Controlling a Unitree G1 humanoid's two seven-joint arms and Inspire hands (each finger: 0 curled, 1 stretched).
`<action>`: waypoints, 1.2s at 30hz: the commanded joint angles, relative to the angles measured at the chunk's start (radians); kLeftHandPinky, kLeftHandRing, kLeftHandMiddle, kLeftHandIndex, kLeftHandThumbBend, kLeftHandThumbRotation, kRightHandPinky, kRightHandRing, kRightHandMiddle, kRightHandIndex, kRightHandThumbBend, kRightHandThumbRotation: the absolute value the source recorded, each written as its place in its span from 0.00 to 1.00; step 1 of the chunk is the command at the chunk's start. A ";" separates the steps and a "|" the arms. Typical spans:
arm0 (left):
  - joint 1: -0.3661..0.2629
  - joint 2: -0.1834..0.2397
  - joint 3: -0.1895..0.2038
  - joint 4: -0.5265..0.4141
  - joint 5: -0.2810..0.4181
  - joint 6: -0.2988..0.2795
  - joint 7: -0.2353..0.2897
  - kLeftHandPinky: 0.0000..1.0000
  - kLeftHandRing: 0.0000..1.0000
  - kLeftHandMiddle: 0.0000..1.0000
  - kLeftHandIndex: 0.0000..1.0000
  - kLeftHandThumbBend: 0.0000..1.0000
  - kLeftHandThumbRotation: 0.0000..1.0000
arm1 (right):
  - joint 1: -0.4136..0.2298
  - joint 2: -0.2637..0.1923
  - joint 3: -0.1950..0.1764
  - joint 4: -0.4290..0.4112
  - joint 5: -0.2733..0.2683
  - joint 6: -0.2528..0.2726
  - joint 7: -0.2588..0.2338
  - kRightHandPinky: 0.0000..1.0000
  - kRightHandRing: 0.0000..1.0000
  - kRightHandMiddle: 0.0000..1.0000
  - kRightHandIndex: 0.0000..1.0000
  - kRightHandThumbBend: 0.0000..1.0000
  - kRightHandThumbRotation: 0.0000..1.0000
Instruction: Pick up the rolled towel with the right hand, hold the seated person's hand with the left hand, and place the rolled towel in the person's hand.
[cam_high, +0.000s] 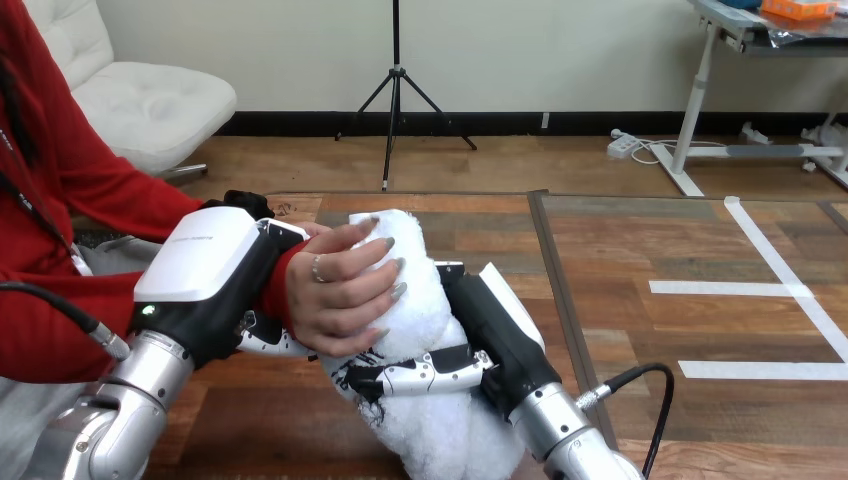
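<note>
Over the wooden table (620, 300), the rolled towel (425, 300) was held clear of the surface. It was tilted, with its upper end leaning up and to the left and its thicker lower end reaching down toward the view's bottom edge.

Against the towel's right side lay the right hand (492, 325), its silver forearm running down and to the right of the towel. Its fingers (420, 375) were curled across the towel's front, below the middle, clasping the white cloth.

From the towel's left came the person's hand (340, 295). It was wrapped over the towel's upper half, with the fingertips spread on the cloth just above the robot's fingers, so both hands were on the towel together.

Left of the towel, the left hand (210, 260) sat on the person's wrist (285, 275) with its white shell facing up. Its fingers (268, 345) showed beneath, curled under the wrist and closed round it.
</note>
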 joint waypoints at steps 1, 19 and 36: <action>-0.135 -0.018 -0.004 -0.011 -0.020 -0.033 0.029 0.31 0.34 0.38 0.40 0.85 0.00 | -0.106 0.023 0.036 -0.207 0.030 -0.050 0.027 0.18 0.24 0.33 0.39 0.84 0.04; -0.115 -0.015 0.001 -0.023 -0.019 -0.034 0.041 0.37 0.40 0.44 0.45 0.88 0.00 | -0.110 0.015 0.032 -0.194 0.007 -0.027 0.004 0.19 0.25 0.34 0.41 0.86 0.06; -0.087 0.010 0.005 -0.016 -0.003 -0.052 0.056 0.52 0.57 0.63 0.66 0.92 0.01 | -0.105 0.008 0.031 -0.186 -0.005 0.014 -0.033 0.25 0.32 0.41 0.45 0.91 0.10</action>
